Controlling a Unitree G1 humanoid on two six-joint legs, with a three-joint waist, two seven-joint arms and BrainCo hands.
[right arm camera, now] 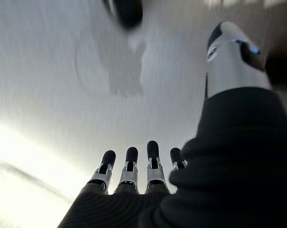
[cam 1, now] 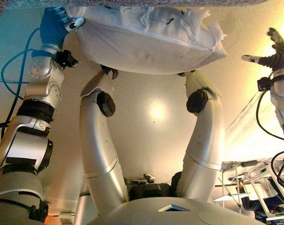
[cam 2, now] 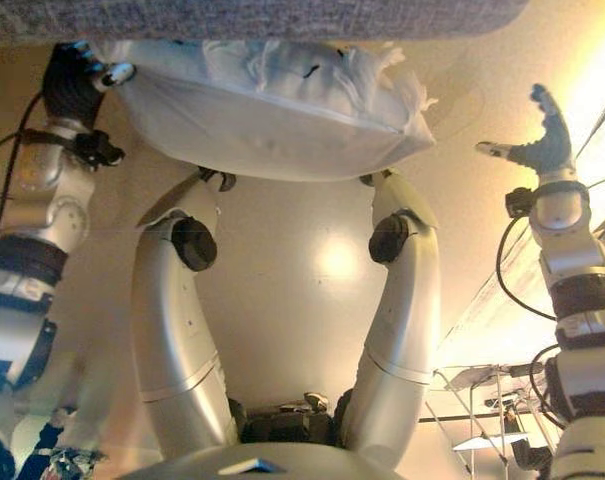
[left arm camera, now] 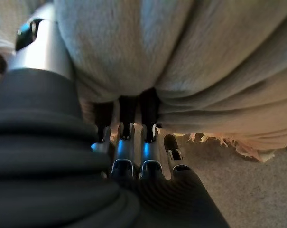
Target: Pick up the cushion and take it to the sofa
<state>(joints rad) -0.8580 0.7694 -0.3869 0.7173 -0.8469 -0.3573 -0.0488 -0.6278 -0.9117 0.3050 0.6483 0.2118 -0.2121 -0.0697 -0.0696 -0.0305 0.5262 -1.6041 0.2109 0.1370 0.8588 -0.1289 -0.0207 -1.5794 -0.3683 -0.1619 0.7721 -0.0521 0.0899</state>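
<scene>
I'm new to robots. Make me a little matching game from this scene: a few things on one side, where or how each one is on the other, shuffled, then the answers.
Things:
1. cushion
2. left hand
3. right hand
4. sofa

States:
A. open, fingers spread, apart from everything
B. white, a hand at one end, just below the grey edge
C. grey textured strip along the top of the head views
D. fingers pressed into the white fabric, not yet gripping it

Pairs: 1-B, 2-D, 3-A, 4-C
</scene>
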